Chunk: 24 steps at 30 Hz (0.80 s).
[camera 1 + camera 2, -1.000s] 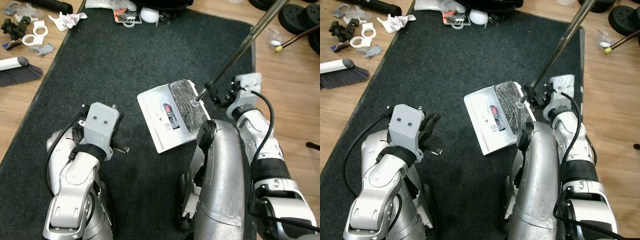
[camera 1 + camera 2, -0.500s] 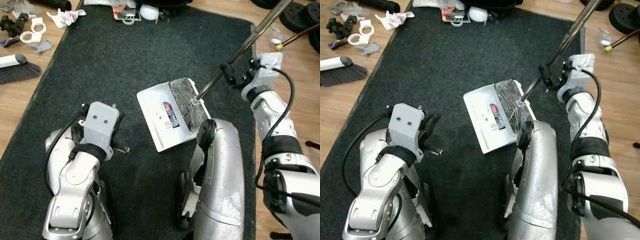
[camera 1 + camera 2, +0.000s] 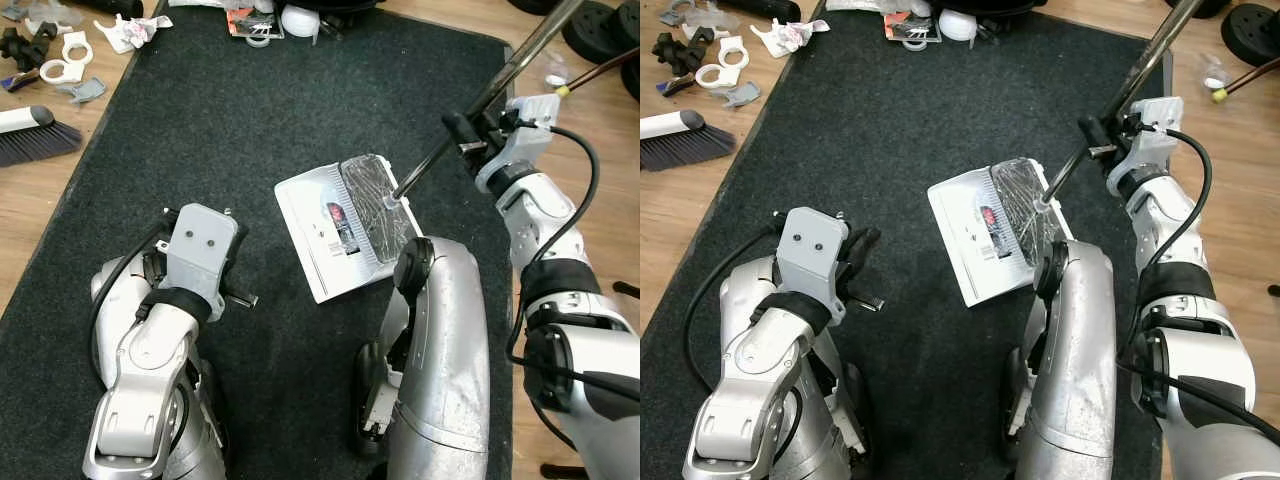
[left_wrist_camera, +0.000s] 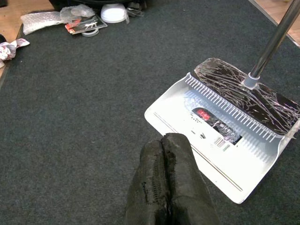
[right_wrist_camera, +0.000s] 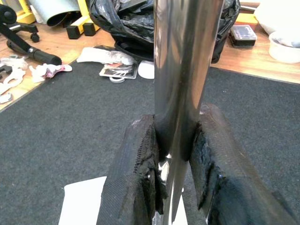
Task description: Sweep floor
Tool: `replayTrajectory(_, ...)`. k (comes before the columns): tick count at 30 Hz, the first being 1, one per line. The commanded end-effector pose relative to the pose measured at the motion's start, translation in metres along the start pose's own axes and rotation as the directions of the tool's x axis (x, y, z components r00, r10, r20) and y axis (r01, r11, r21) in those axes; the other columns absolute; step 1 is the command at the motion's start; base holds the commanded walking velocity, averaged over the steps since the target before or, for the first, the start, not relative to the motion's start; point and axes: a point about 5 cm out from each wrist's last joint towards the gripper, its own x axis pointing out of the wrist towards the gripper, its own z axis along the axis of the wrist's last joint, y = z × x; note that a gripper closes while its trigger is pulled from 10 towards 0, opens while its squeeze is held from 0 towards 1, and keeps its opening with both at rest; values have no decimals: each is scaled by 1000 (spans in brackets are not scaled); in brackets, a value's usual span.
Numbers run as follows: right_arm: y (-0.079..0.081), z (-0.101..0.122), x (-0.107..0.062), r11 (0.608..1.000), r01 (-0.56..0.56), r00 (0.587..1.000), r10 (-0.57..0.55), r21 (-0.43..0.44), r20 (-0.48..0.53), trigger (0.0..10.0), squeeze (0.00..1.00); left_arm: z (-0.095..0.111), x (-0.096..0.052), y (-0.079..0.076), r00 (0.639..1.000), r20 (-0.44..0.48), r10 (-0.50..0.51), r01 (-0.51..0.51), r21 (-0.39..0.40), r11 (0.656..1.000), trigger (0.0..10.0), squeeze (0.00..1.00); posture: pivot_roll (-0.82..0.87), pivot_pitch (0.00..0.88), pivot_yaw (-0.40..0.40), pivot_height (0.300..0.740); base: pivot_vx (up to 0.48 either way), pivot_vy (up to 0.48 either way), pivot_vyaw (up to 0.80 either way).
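where the dark mat [image 3: 250, 130] covers the wooden floor [image 3: 40, 230], a white dustpan [image 3: 322, 240] lies flat near its middle, with a small red-and-black label [image 4: 205, 115] inside and crinkled film over its back part. from that back edge a metal pole [image 3: 500, 75] slants up and away to the robot's right. the right gripper [image 5: 173, 154] is clamped on the pole, one black finger on each side, partway up it. the left gripper [image 4: 166, 145] hangs low over the mat just beside the dustpan's front lip, its two fingers pressed together on nothing. off the mat's left edge a hand brush [image 3: 35, 135] lies on the wood, with white and black plastic parts [image 3: 45, 60] beyond it. at the mat's far edge sit a white bowl [image 4: 114, 12], crumpled wrappers [image 4: 42, 18] and a black bag [image 5: 136, 21].
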Motion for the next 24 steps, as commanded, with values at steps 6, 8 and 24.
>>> replayTrajectory(6,-7,8,-1,1000,11,999,-10,-6,53,0,0,-2,-4,-4,1000,-15,-16,15,-10,1000,10000,0,-64,383,-137,300,0,0,0)
replayTrajectory(8,-7,8,0,1000,7,998,-7,-6,56,0,0,-2,-4,-4,1000,-16,-15,15,-10,1000,10000,0,-64,382,-138,300,0,0,0)
replayTrajectory(24,-9,-3,-11,997,60,994,-65,51,90,0,0,-4,0,-5,1000,-16,-12,12,-18,1000,10000,0,-72,365,-142,300,0,0,0)
